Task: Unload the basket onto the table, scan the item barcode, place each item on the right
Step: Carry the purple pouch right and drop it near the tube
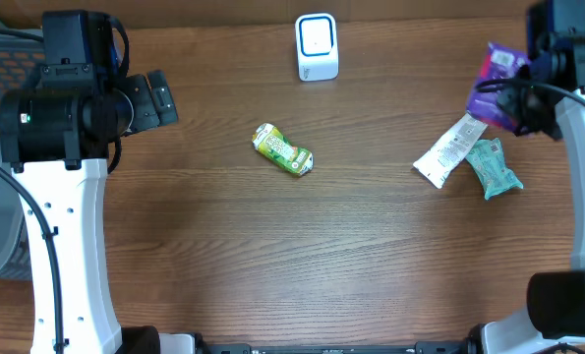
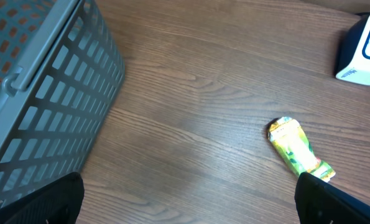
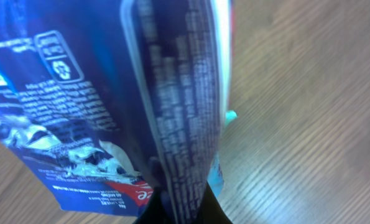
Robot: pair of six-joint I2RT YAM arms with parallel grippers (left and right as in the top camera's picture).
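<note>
**Q:** Where is the item, and what is it like to handle?

**A:** The purple packet (image 1: 501, 63) is off the table (image 1: 272, 256), at the far right edge. The right tool (image 1: 516, 96) is clamped fully shut on its lower edge. In the right wrist view the packet hangs as a thin film pouch, creased down the middle, with fine print and a recycling mark. No barcode can be made out there. Judge it light, soft and slick: it will flop and fold rather than hold a flat face.

**Q:** Where should it be held?

**A:** At an edge or seam, as it is now, so the printed panels stay uncovered. A pinch across the middle would likely buckle the film and hide print. A limp face may also glare or curl in front of the reader.

**Q:** Where is the reader?

**A:** The white scanner (image 1: 317, 46) stands at the far edge of the table, mid-width, well apart from the held packet.

**Q:** What else is present?

**A:** Below the right tool lie a white packet (image 1: 449, 149) and a teal packet (image 1: 495, 167), touching each other. A green packet (image 1: 282, 149) lies alone near the table's middle.

**Q:** And the other arm?

**A:** The left tool (image 1: 162, 98) is spread wide and empty, near a grey basket (image 2: 41, 93).
</note>
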